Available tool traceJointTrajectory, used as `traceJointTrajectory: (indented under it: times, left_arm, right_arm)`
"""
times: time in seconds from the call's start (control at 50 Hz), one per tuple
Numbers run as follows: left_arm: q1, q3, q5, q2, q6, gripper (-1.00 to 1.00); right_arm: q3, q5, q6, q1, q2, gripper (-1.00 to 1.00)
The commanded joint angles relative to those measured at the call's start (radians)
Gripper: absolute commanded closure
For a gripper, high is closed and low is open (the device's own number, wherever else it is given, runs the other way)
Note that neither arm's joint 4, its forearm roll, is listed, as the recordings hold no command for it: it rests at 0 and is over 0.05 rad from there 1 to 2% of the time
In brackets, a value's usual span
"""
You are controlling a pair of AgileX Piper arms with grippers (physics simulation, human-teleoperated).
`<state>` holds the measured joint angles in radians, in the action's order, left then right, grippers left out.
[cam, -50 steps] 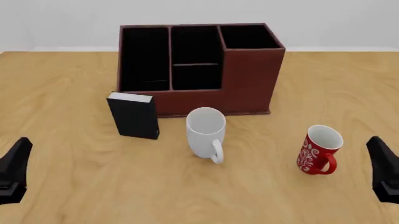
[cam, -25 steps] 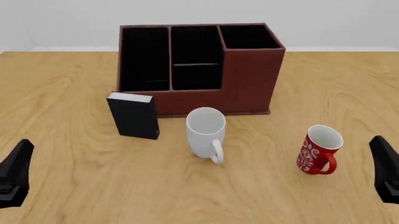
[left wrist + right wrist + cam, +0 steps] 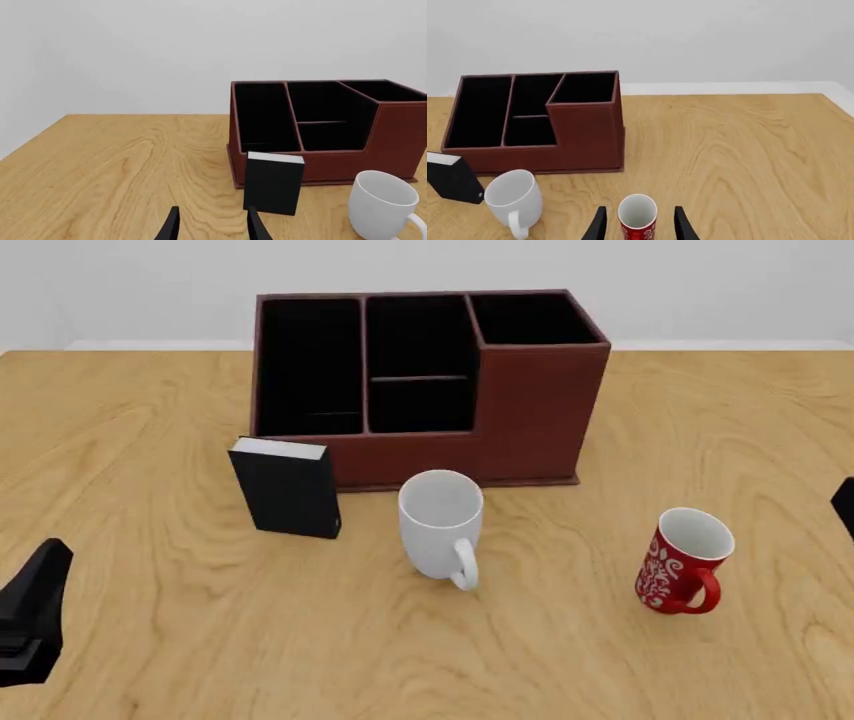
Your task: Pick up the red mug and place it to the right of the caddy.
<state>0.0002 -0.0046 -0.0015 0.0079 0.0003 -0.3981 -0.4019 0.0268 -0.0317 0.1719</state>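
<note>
The red mug stands upright on the table at the front right, with a white floral pattern and its handle toward the near side. The caddy is the big reddish-brown box at the back centre. Only a dark sliver of my right gripper shows at the right edge, well apart from the mug. In the right wrist view my right gripper is open, and the red mug appears between its fingers. My left gripper hangs at the front left; in the left wrist view it is open and holds nothing.
A plain white mug stands in front of the caddy. A small black box stands upright to its left, near the caddy's front left corner. Bare wooden table lies right of the caddy.
My right gripper has risen and drawn off toward the right edge of the front view, leaving only a sliver visible. The left gripper and all objects stayed put.
</note>
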Motion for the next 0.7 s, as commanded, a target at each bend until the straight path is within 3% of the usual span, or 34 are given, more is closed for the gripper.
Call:
traceJointTrajectory:
  times: [0.02,0.08,0.12,0.2,0.44,0.7]
  left_arm:
    - [0.0,0.0,0.0,0.0,-0.001,-1.0]
    - [0.0,0.0,0.0,0.0,0.0,-1.0]
    - [0.0,0.0,0.0,0.0,0.0,-1.0]
    - [0.0,0.0,0.0,0.0,0.0,-1.0]
    - [0.0,0.0,0.0,0.0,0.0,-1.0]
    - [0.0,0.0,0.0,0.0,0.0,-1.0]
  right_arm:
    - [-0.084,-0.112,-0.028,-0.017,0.059,-1.0]
    - [-0.076,-0.115,-0.046,-0.014,0.072,-1.0]
    - [-0.073,-0.119,-0.024,-0.021,0.079,-1.0]
    - [-0.049,-0.121,-0.057,-0.005,0.075,-1.0]
    - [0.031,-0.084,-0.004,0.034,0.088,-1.0]
    - [0.117,0.009,0.007,0.051,0.143,-1.0]
